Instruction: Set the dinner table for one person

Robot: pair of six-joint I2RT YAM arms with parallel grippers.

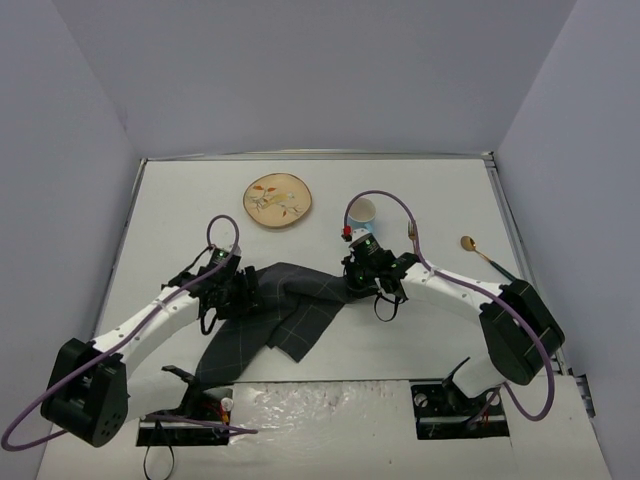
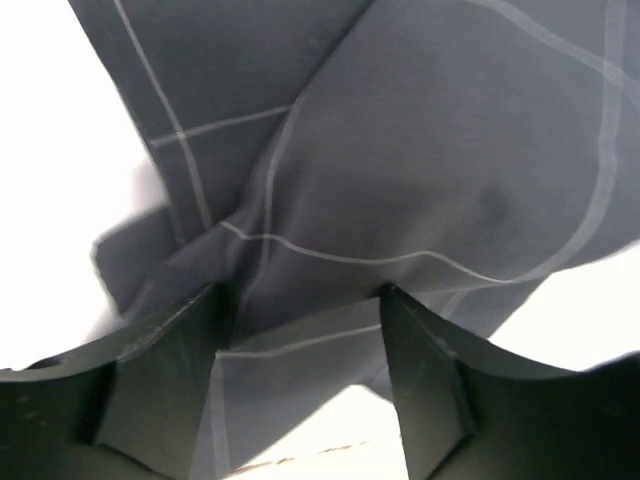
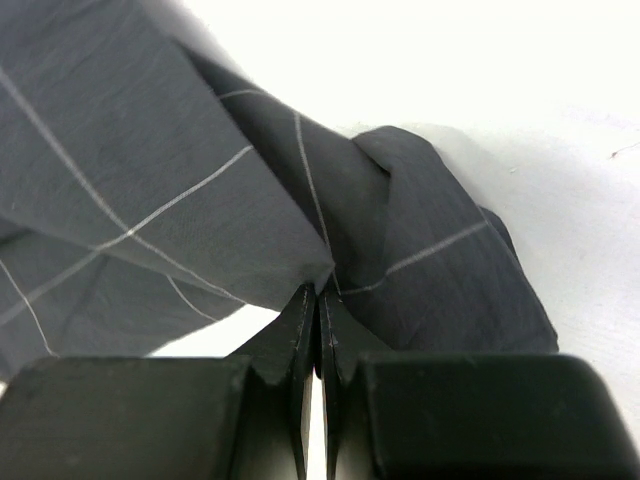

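The dark grey checked placemat (image 1: 285,312) lies crumpled on the white dinner table (image 1: 180,210), between my two grippers. My left gripper (image 1: 243,293) is at the cloth's left part. In the left wrist view it (image 2: 300,310) is open, with a fold of the placemat (image 2: 400,150) lying between the spread fingers (image 2: 165,370). My right gripper (image 1: 358,283) is at the cloth's right end. In the right wrist view it (image 3: 320,295) is shut on a corner of the placemat (image 3: 130,170), pinched at the fingertips.
A round patterned plate (image 1: 278,200) lies at the back of the table. A white and blue cup (image 1: 361,212) stands to its right. A gold utensil (image 1: 413,238) and a gold spoon with a dark handle (image 1: 468,243) lie at the right. Metal edge strips border the table.
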